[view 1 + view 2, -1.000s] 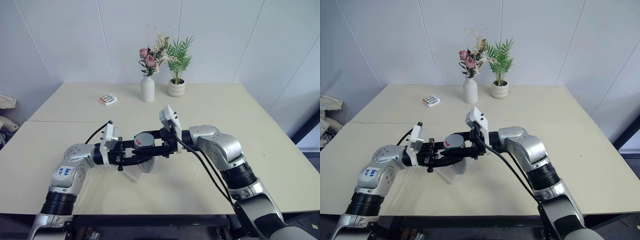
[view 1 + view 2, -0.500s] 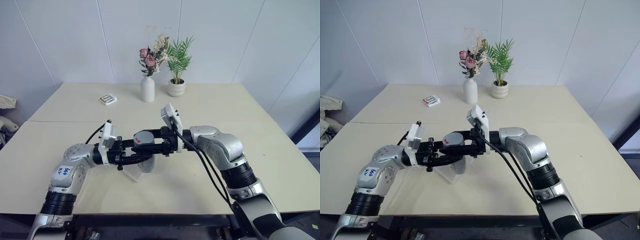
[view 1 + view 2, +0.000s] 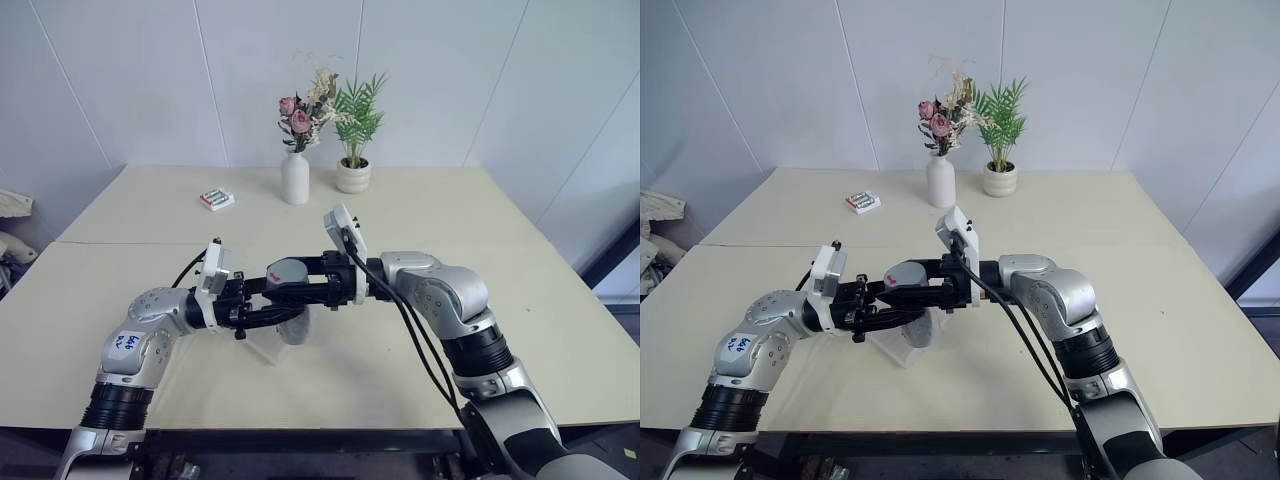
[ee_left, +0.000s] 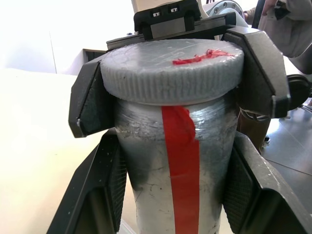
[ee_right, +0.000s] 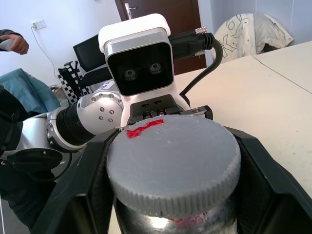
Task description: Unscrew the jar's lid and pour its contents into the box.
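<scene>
Left gripper, right gripper: fingers clamped, facing.

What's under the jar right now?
The clear box sits on the table directly below the jar, which both grippers hold in the air. The jar's bottom and contents are covered by its wall and the fingers.

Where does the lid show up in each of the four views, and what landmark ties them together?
Left eye view: the lid sits mid-picture, where the two arms meet above the table.
Right eye view: the lid is mid-picture, left of center.
Left wrist view: it caps the jar, across the upper middle.
Right wrist view: it spans the lower middle.
Shared landmark: the red mark on the lid's top.
</scene>
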Controlling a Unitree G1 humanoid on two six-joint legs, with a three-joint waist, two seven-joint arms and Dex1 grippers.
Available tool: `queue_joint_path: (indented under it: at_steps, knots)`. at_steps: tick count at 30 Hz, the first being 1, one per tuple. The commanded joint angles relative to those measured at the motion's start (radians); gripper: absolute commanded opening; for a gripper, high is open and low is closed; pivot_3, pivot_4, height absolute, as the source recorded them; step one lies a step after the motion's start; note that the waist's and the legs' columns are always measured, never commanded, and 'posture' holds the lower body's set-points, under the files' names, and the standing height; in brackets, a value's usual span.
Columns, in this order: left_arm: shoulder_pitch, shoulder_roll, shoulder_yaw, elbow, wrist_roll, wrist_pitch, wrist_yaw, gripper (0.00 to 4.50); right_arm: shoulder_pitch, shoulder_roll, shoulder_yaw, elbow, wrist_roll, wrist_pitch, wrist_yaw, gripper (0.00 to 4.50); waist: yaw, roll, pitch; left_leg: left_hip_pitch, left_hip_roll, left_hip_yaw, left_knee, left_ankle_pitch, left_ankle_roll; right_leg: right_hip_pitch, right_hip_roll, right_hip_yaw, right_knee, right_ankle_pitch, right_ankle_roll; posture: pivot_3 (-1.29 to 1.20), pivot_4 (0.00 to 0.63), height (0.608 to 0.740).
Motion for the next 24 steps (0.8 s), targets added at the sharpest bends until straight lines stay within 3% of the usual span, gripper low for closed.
queue_joint_path:
  at_steps: [1,13,14,17,24]
  knots:
    - [0.013,0.019,-0.01,-0.033,0.037,-0.036,-0.008,2.2,-0.016,-0.027,0.002,-0.053,-0.031,-0.105,0.031,2.71,0.0,0.0,0.0,0.0,0.0,0.0,0.0,0.0,0.0,0.0,0.0,0.0,0.0,0.0,0.0,0.0,0.15,0.74]
    - [0.008,0.021,-0.007,-0.025,0.042,-0.045,-0.014,2.2,0.026,-0.038,0.046,-0.057,-0.068,-0.174,0.044,2.71,0.0,0.0,0.0,0.0,0.0,0.0,0.0,0.0,0.0,0.0,0.0,0.0,0.0,0.0,0.0,0.0,0.15,0.74]
    - [0.007,0.021,-0.007,-0.025,0.043,-0.045,-0.014,2.2,0.026,-0.036,0.044,-0.053,-0.067,-0.175,0.042,3.42,0.0,0.0,0.0,0.0,0.0,0.0,0.0,0.0,0.0,0.0,0.0,0.0,0.0,0.0,0.0,0.0,0.15,0.74]
    - [0.006,0.021,-0.006,-0.026,0.044,-0.044,-0.015,2.2,0.027,-0.029,0.035,-0.05,-0.064,-0.182,0.036,4.33,0.0,0.0,0.0,0.0,0.0,0.0,0.0,0.0,0.0,0.0,0.0,0.0,0.0,0.0,0.0,0.0,0.15,0.74]
    - [0.002,0.025,-0.004,-0.022,0.044,-0.044,-0.019,2.2,0.023,-0.022,0.018,-0.045,-0.043,-0.176,0.033,4.46,0.0,0.0,0.0,0.0,0.0,0.0,0.0,0.0,0.0,0.0,0.0,0.0,0.0,0.0,0.0,0.0,0.15,0.74]
